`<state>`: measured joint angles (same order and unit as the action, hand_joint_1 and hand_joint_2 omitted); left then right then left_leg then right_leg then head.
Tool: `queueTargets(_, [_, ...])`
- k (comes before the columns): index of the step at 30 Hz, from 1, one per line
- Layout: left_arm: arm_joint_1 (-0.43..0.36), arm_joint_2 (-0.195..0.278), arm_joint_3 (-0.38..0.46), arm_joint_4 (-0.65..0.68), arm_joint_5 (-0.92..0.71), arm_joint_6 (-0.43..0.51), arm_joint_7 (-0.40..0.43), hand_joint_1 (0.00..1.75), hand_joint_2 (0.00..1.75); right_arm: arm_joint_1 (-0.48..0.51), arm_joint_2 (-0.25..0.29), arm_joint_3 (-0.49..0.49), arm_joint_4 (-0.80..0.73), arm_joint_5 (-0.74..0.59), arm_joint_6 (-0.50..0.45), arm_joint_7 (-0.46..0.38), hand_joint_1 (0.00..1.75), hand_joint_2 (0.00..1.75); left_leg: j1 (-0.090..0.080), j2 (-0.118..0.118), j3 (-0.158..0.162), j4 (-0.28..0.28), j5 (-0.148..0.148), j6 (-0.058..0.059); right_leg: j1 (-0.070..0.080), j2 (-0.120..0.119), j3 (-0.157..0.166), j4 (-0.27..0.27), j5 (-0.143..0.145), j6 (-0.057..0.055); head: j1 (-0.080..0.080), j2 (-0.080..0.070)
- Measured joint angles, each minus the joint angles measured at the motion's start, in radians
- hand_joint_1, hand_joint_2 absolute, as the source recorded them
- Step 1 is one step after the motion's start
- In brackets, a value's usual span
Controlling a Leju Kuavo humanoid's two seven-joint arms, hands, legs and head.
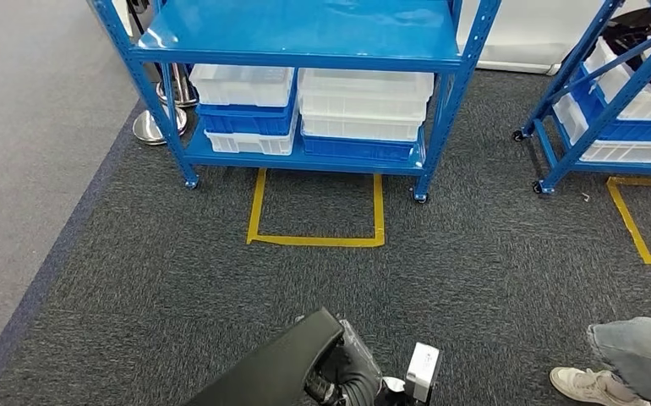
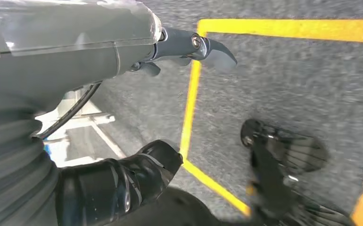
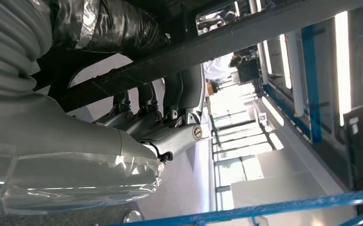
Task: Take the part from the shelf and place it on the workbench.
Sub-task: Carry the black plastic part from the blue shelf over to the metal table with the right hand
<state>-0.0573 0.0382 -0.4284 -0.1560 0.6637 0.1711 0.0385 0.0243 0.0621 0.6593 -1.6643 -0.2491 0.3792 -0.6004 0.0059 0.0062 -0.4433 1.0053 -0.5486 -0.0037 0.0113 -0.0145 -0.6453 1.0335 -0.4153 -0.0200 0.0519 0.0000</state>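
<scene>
Carpet (image 1: 178,279) open before shelf (image 1: 305,38) | left hand (image 2: 189,47) empty, fingers apart | right hand (image 3: 160,127) grips part (image 3: 208,42)

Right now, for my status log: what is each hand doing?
Left hand: open, empty.
Right hand: fingers curled around a dark bar.

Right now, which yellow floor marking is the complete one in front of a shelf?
The yellow floor marking below the middle blue shelf, three taped sides open toward it. The other yellow marking, at the right, is cut off by the picture edge.
</scene>
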Motion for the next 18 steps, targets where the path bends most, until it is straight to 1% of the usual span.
queueTargets(1, [0.0, 0.0, 0.0, 0.0, 0.0, 0.0, 0.0, 0.0, 1.75, 0.001, -0.001, 0.0, -0.003, 0.001, 0.0, -0.001, 1.75, 1.75, -0.002, 0.0, 0.008, -0.025, -0.008, 0.006, -0.001, -0.001, -0.003, 0.001, 0.01, 0.006, 0.0, 0.0])
queueTargets(2, [0.0, 0.0, 0.0, 0.0, 0.001, -0.001, 0.0, 0.0, 1.75, 0.003, -0.002, -0.001, -0.005, 0.002, 0.0, -0.002, 1.75, 1.75, -0.001, 0.001, 0.002, -0.028, -0.002, 0.013, -0.002, -0.001, -0.007, 0.001, 0.016, 0.012, 0.0, 0.0])
queueTargets(3, [-0.001, 0.0, 0.0, 0.0, 0.001, -0.002, 0.0, 0.0, 1.75, 0.007, -0.004, -0.003, -0.008, 0.004, 0.0, -0.002, 1.75, 1.75, 0.0, 0.003, -0.007, -0.029, 0.009, 0.02, -0.003, 0.002, -0.012, 0.007, 0.007, 0.018, 0.0, 0.0])
queueTargets(4, [-0.001, -0.001, 0.0, 0.0, 0.001, -0.002, 0.0, 0.0, 1.75, 0.011, -0.005, -0.005, -0.011, 0.006, 0.0, -0.002, 1.75, 1.75, 0.001, 0.006, -0.019, -0.031, 0.021, 0.029, -0.005, 0.005, -0.022, 0.028, -0.023, 0.023, 0.001, 0.0])
queueTargets(5, [-0.002, -0.001, 0.0, 0.0, 0.002, -0.003, 0.0, 0.0, 1.75, 0.014, -0.007, -0.007, -0.014, 0.009, -0.001, -0.003, 1.75, 1.75, 0.003, 0.008, -0.033, -0.032, 0.033, 0.036, -0.007, 0.009, -0.035, 0.067, -0.07, 0.028, 0.001, 0.0])
queueTargets(6, [-0.001, -0.001, 0.0, 0.0, 0.002, -0.003, 0.0, 0.0, 1.75, 0.018, -0.008, -0.008, -0.017, 0.012, -0.001, -0.003, 1.75, 1.75, 0.001, 0.009, -0.048, -0.032, 0.044, 0.041, -0.009, 0.011, -0.05, 0.121, -0.123, 0.032, 0.001, 0.0])
queueTargets(7, [-0.001, -0.001, 0.0, 0.0, 0.002, -0.003, 0.0, 0.0, 1.75, 0.021, -0.01, -0.009, -0.02, 0.014, -0.001, -0.003, 1.75, 1.75, 0.001, 0.01, -0.065, -0.031, 0.055, 0.045, -0.012, 0.011, -0.063, 0.184, -0.162, 0.035, 0.002, 0.0])
queueTargets(8, [0.0, -0.001, -0.001, 0.0, 0.002, -0.003, 0.001, 0.0, 1.75, 0.025, -0.011, -0.01, -0.021, 0.015, -0.001, -0.004, 1.75, 1.75, 0.0, 0.01, -0.08, -0.03, 0.067, 0.045, -0.014, 0.011, -0.071, 0.242, -0.173, 0.038, 0.001, 0.0])
queueTargets(9, [0.0, -0.001, -0.001, 0.0, 0.002, -0.003, 0.001, 0.0, 1.75, 0.028, -0.012, -0.012, -0.022, 0.016, -0.002, -0.004, 1.75, 1.75, -0.001, 0.011, -0.097, -0.027, 0.079, 0.044, -0.016, 0.011, -0.07, 0.279, -0.157, 0.039, 0.001, 0.0])
queueTargets(10, [0.0, -0.001, -0.001, 0.0, 0.002, -0.003, 0.001, 0.0, 1.75, 0.031, -0.013, -0.013, -0.023, 0.017, -0.002, -0.004, 1.75, 1.75, -0.002, 0.01, -0.114, -0.023, 0.091, 0.043, -0.017, 0.011, -0.056, 0.288, -0.123, 0.039, 0.001, 0.0])
queueTargets(11, [0.0, -0.001, -0.001, 0.0, 0.002, -0.004, 0.001, 0.0, 1.75, 0.033, -0.013, -0.014, -0.024, 0.019, -0.002, -0.004, 1.75, 1.75, -0.002, 0.01, -0.129, -0.019, 0.1, 0.04, -0.018, 0.011, -0.025, 0.263, -0.089, 0.037, 0.001, 0.0])
queueTargets(12, [0.0, -0.001, -0.002, 0.0, 0.002, -0.004, 0.001, 0.0, 1.75, 0.034, -0.013, -0.015, -0.026, 0.02, -0.002, -0.004, 1.75, 1.75, -0.002, 0.009, -0.143, -0.014, 0.108, 0.036, -0.018, 0.012, 0.025, 0.204, -0.074, 0.033, 0.001, 0.0])
queueTargets(13, [0.001, -0.001, -0.002, 0.0, 0.002, -0.004, 0.001, 0.0, 1.75, 0.035, -0.013, -0.016, -0.029, 0.021, -0.002, -0.004, 1.75, 1.75, -0.003, 0.008, -0.153, -0.008, 0.114, 0.033, -0.016, 0.012, 0.083, 0.127, -0.079, 0.029, 0.001, 0.0])
queueTargets(14, [0.001, -0.001, -0.003, 0.0, 0.002, -0.004, 0.001, 0.0, 1.75, 0.035, -0.013, -0.016, -0.033, 0.021, -0.002, -0.004, 1.75, 1.75, -0.004, 0.008, -0.161, -0.002, 0.12, 0.027, -0.013, 0.012, 0.134, 0.05, -0.099, 0.023, 0.001, 0.0])
queueTargets(15, [0.001, -0.001, -0.004, 0.0, 0.002, -0.004, 0.001, 0.0, 1.75, 0.035, -0.013, -0.016, -0.036, 0.022, -0.001, -0.005, 1.75, 1.75, -0.004, 0.007, -0.165, 0.001, 0.126, 0.021, -0.01, 0.012, 0.171, -0.007, -0.12, 0.018, 0.001, 0.0])
queueTargets(16, [0.001, -0.002, -0.005, 0.0, 0.002, -0.004, 0.001, 0.0, 1.75, 0.036, -0.013, -0.017, -0.038, 0.022, -0.001, -0.005, 1.75, 1.75, -0.004, 0.007, -0.168, 0.003, 0.133, 0.015, -0.007, 0.012, 0.185, -0.037, -0.131, 0.013, 0.001, 0.0])
queueTargets(17, [0.001, -0.002, -0.005, 0.0, 0.002, -0.004, 0.001, 0.0, 1.75, 0.038, -0.013, -0.017, -0.039, 0.023, -0.001, -0.005, 1.75, 1.75, -0.003, 0.007, -0.17, 0.003, 0.139, 0.007, -0.007, 0.011, 0.185, -0.049, -0.132, 0.006, 0.001, 0.0])
queueTargets(18, [0.002, -0.002, -0.005, 0.0, 0.002, -0.004, 0.001, 0.0, 1.75, 0.039, -0.013, -0.017, -0.039, 0.023, -0.001, -0.005, 1.75, 1.75, -0.001, 0.006, -0.175, 0.007, 0.136, 0.001, -0.008, 0.01, 0.18, -0.052, -0.125, -0.001, 0.001, 0.0])
